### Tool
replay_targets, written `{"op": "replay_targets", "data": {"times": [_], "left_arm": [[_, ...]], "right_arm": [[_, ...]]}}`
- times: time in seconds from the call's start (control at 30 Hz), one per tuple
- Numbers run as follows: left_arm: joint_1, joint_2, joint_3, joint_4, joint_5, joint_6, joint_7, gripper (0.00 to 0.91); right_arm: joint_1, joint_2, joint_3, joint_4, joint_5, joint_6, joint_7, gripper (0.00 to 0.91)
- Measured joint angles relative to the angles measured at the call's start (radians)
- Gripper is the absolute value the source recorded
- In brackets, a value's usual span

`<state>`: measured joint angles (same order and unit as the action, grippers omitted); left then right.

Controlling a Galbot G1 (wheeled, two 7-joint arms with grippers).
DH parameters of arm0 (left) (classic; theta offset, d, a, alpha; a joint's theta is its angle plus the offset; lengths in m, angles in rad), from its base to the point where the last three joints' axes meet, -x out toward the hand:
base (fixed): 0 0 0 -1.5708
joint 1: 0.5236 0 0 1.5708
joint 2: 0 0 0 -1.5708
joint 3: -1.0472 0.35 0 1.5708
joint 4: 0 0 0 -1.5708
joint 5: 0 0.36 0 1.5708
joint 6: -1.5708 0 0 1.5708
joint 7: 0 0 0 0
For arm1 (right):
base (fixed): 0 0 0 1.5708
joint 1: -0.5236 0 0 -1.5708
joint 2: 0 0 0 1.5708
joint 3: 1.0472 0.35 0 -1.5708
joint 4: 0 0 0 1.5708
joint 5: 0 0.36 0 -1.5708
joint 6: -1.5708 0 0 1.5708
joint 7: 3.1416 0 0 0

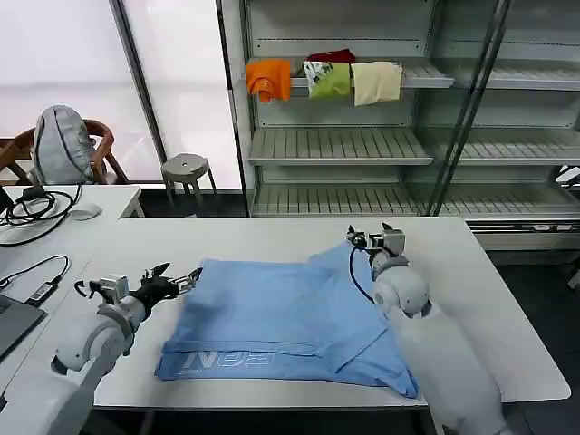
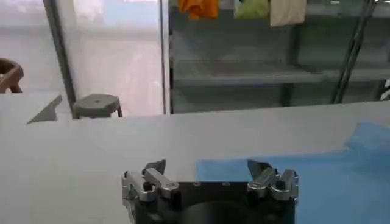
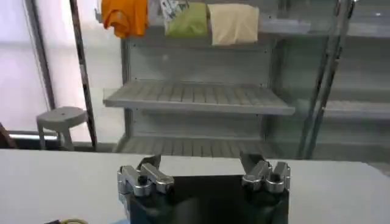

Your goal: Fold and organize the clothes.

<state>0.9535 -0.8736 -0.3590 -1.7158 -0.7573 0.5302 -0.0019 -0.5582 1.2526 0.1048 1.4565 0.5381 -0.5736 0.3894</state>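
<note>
The clothes, a light blue T-shirt [image 1: 272, 317], lie partly folded on the white table [image 1: 489, 308], with pale lettering along the front left edge. My left gripper [image 1: 178, 278] hovers open at the shirt's left edge, nothing between its fingers. In the left wrist view the left gripper [image 2: 207, 167] stands open, with the blue fabric [image 2: 323, 182] just beyond it and to one side. My right gripper [image 1: 372, 237] is open at the shirt's far right corner. The right wrist view has the right gripper [image 3: 201, 162] open over bare tabletop [image 3: 55, 176].
A metal shelf rack [image 1: 335, 145] stands behind the table with orange [image 1: 268, 78], green [image 1: 328, 79] and cream [image 1: 376, 82] cloths on it. A grey stool [image 1: 186, 169] is at the back left. A side desk [image 1: 54, 227] on the left holds cables.
</note>
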Motion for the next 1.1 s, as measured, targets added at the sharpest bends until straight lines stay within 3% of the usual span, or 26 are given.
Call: {"op": "replay_targets", "data": {"times": [0.4, 0.97, 1.0, 1.03, 1.07, 1.1], "left_arm": [[-0.176, -0.027, 0.134, 0.192, 0.024, -0.005, 0.049, 0.907], [-0.248, -0.056, 0.203, 0.304, 0.060, -0.028, 0.068, 0.907], [-0.248, -0.058, 0.204, 0.305, 0.061, -0.029, 0.067, 0.695], [-0.249, -0.060, 0.205, 0.307, 0.061, -0.031, 0.067, 0.423], [-0.251, -0.061, 0.207, 0.310, 0.061, -0.033, 0.066, 0.191], [-0.254, -0.063, 0.209, 0.314, 0.062, -0.036, 0.063, 0.020]], "right_arm": [[0.034, 0.054, -0.001, -0.142, 0.008, 0.007, -0.037, 0.907], [0.045, 0.089, 0.011, -0.219, 0.011, 0.020, -0.075, 0.907], [0.045, 0.091, 0.011, -0.222, 0.012, 0.020, -0.076, 0.897], [0.045, 0.093, 0.012, -0.224, 0.013, 0.021, -0.076, 0.786], [0.045, 0.094, 0.013, -0.226, 0.015, 0.021, -0.076, 0.574], [0.045, 0.094, 0.013, -0.228, 0.017, 0.020, -0.075, 0.111]]}}
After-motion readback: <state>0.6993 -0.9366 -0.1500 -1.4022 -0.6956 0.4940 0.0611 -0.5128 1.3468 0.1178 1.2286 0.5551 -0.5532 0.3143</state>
